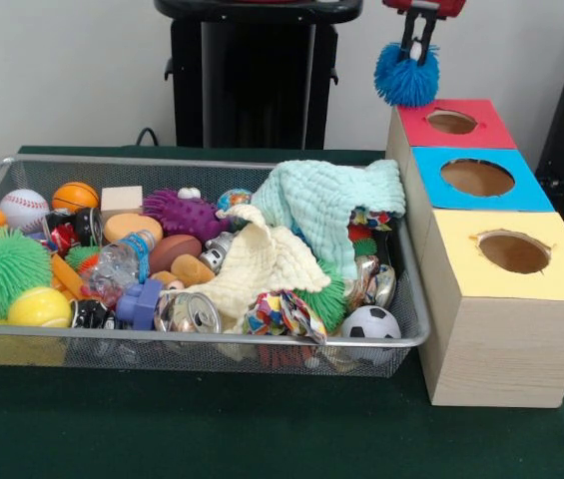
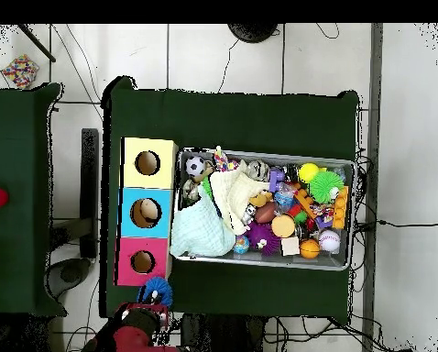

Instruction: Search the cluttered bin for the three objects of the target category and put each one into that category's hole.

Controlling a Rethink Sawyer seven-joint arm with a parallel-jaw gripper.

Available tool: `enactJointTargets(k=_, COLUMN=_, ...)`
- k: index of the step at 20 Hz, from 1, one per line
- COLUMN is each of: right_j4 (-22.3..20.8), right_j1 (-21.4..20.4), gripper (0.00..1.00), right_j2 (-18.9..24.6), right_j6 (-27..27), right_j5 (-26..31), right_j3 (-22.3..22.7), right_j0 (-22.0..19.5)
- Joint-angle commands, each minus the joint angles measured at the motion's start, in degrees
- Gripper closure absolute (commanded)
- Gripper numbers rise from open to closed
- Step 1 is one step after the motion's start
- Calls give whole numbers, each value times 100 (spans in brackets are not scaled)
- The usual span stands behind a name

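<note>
While the arm is cut off above, fingers (image 1: 417, 50) grip blue spiky ball (image 1: 406, 82).

Even, bright indoor light — soft shadows, slight blur.

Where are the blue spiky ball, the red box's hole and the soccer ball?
blue spiky ball (image 1: 406, 80): front view, middle of its fuzz, below the claw.
red box's hole (image 1: 451, 122): front view, its dark opening.
soccer ball (image 1: 370, 322): front view, its white face.
</note>
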Motion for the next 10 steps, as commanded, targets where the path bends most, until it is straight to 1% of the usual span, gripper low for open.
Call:
enactJointTargets(k=1, right_j4=629, right_j1=766, gripper=100, right_j2=346, right_j6=1646, right_j5=-441, right_j3=-103, right_j0=197)
enactJointTargets(k=3, right_j4=780, right_j1=736, gripper=100, right_j2=393, right_j6=1651, right_j5=-306, right_j3=-155, right_j0=238)
enactJointTargets(k=5, right_j4=949, right_j1=648, gripper=100, right_j2=379, right_j6=1640, right_j5=-26, right_j3=-204, right_j0=303)
enactJointTargets(k=7, right_j4=1118, right_j1=544, gripper=100, right_j2=254, right_j6=1668, right_j5=128, right_j3=-258, right_j0=498)
enactJointTargets(k=9, right_j4=1245, right_j1=432, gripper=100, right_j2=63, right_j6=1626, right_j5=438, right_j3=-388, right_j0=690)
enactJointTargets(k=10, right_j4=1313, right_j1=374, gripper=100, right_j2=-70, right_j6=1633, right_j5=648, right_j3=-462, right_j0=850)
